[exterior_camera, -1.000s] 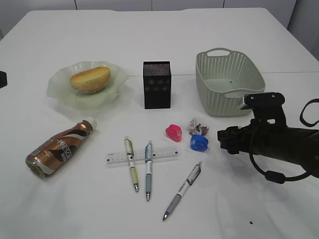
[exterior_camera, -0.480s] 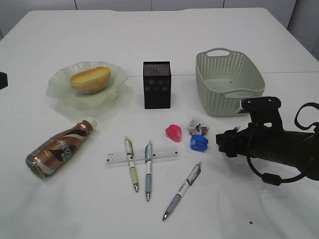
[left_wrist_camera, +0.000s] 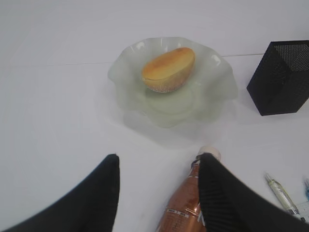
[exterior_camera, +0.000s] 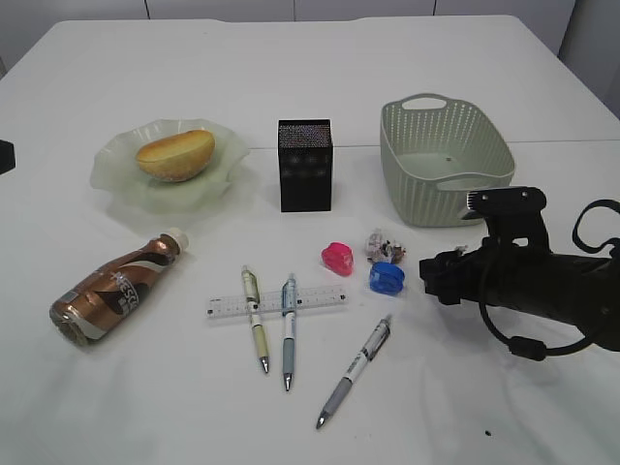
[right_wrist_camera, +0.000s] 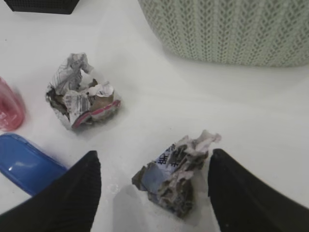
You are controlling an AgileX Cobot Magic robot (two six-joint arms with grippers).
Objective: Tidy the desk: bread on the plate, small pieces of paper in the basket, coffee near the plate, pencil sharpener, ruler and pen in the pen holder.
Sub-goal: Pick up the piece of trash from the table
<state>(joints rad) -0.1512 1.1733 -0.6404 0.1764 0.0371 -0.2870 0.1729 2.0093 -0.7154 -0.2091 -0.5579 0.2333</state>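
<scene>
**Desk tidy: right gripper low over a paper scrap, left arm idle**

We see the bread (exterior_camera: 175, 154) lying on the green wavy plate (exterior_camera: 121, 179) at far left. The coffee bottle (exterior_camera: 114, 288) lies on its side nearer to us, cap pointing toward the plate, close to it but not touching. In the left wrist view the left gripper (left_wrist_camera: 159, 186) hangs with its fingers apart and nothing between them; the bottle's neck shows just beside the right-hand finger (left_wrist_camera: 219, 188).

The black mesh pen holder (exterior_camera: 305, 165) stands upright at centre, right of the plate. The pale green basket (exterior_camera: 407, 170) sits to the right of it.

Nearer to us, the clear ruler (exterior_camera: 325, 297) lies flat, with two pens across it: a yellowish pen (exterior_camera: 255, 320) and a blue-grey pen (exterior_camera: 288, 329). A third, grey pen (exterior_camera: 354, 370) lies slanted to their right, apart from the ruler. The pink sharpener (exterior_camera: 336, 257) and the blue sharpener (exterior_camera: 386, 278) lie between ruler and basket, with a crumpled paper (exterior_camera: 379, 244) just far of the blue one.

The right gripper (right_wrist_camera: 153, 183) sits low over the table, to the right of the blue sharpener. Its fingers stand wide apart, gripping nothing. A second paper scrap (right_wrist_camera: 174, 171) lies on the table between them; we cannot tell whether either finger touches it.
</scene>
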